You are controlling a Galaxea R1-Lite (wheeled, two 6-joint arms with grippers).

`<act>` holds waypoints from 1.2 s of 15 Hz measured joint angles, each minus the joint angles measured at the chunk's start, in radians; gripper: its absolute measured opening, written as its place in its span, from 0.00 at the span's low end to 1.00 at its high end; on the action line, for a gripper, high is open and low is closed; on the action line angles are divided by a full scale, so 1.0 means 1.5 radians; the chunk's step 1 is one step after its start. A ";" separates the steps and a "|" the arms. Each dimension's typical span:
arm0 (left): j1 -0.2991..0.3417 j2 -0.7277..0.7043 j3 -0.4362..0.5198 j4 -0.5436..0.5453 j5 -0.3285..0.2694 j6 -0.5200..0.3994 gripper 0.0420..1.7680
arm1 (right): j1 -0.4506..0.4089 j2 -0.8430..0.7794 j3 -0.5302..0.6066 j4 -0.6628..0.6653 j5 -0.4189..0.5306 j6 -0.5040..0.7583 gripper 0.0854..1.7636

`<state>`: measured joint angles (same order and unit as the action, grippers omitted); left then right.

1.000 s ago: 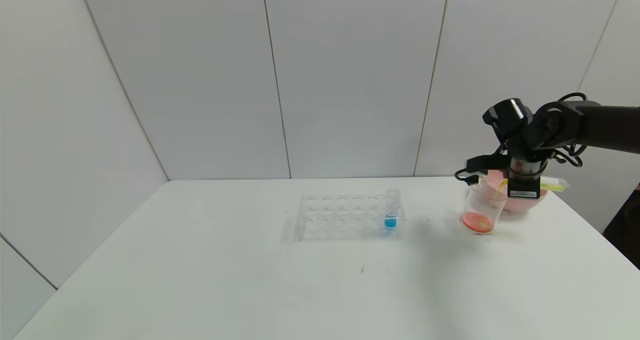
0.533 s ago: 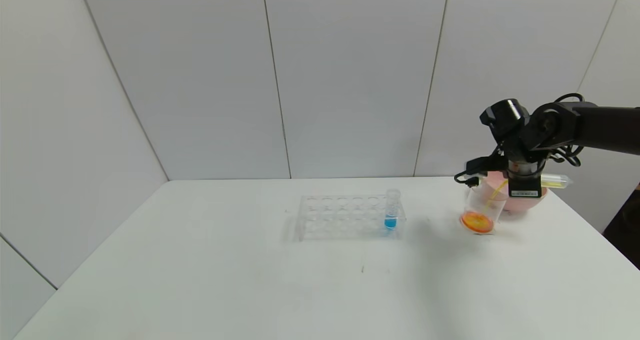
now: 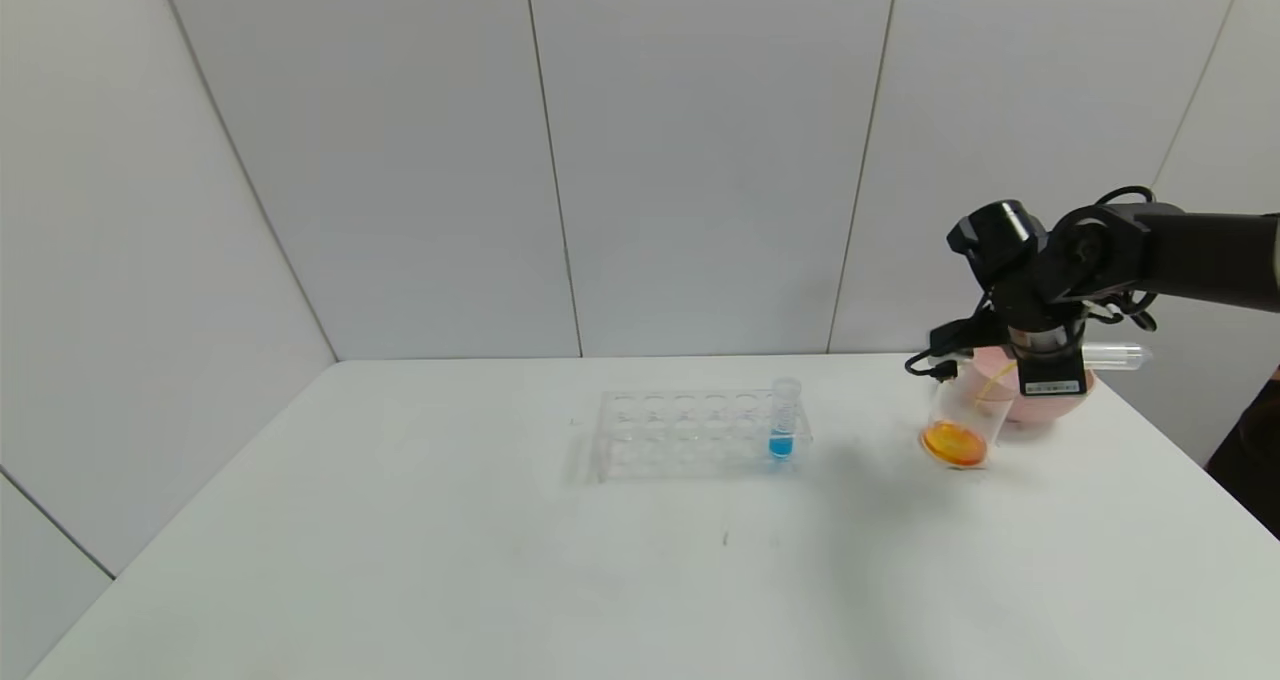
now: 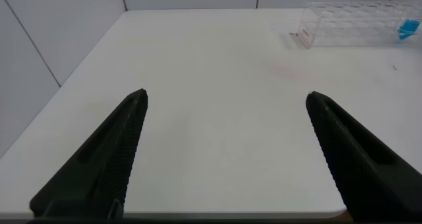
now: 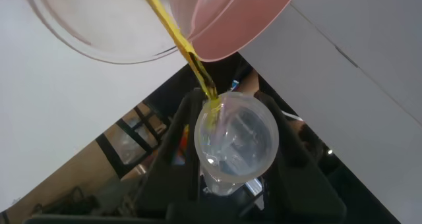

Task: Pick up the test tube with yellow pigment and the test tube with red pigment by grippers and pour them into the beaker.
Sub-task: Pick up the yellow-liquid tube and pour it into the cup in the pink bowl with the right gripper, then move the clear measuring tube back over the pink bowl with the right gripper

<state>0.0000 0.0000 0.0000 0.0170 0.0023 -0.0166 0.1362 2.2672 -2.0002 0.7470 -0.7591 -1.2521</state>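
Note:
My right gripper (image 3: 1046, 358) is shut on the test tube with yellow pigment (image 3: 1118, 357) and holds it lying about level over the beaker (image 3: 966, 415). A thin yellow stream (image 3: 993, 384) runs from the tube's mouth into the beaker, which holds orange liquid (image 3: 953, 443). In the right wrist view the tube's open mouth (image 5: 236, 140) sits between the fingers (image 5: 173, 141), and the stream (image 5: 177, 43) falls to the beaker's rim (image 5: 86, 39). The test tube with red pigment is out of view. My left gripper (image 4: 227, 99) is open and empty over bare table.
A pink bowl (image 3: 1045, 402) stands just behind the beaker, near the table's right edge; it also shows in the right wrist view (image 5: 244, 13). A clear rack (image 3: 690, 435) at the table's middle holds one tube with blue liquid (image 3: 783, 418). The rack shows in the left wrist view (image 4: 356, 23).
The right gripper has risen slightly and tipped the tube flatter. The tube's yellow has drained out, and the beaker's liquid has turned from pink-red to orange.

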 joint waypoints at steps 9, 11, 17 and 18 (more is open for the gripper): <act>0.000 0.000 0.000 0.000 0.000 0.000 0.97 | 0.008 -0.001 0.000 0.001 -0.003 -0.003 0.29; 0.000 0.000 0.000 0.000 0.000 0.000 0.97 | 0.008 -0.005 0.000 -0.001 0.001 -0.001 0.29; 0.000 0.000 0.000 0.000 0.000 0.000 0.97 | -0.025 -0.036 0.000 0.000 0.243 0.092 0.29; 0.000 0.000 0.000 0.000 0.000 0.000 0.97 | -0.039 -0.046 0.002 0.000 0.270 0.105 0.29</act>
<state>0.0000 0.0000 0.0000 0.0170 0.0028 -0.0166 0.0774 2.1985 -1.9974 0.7470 -0.3534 -1.0945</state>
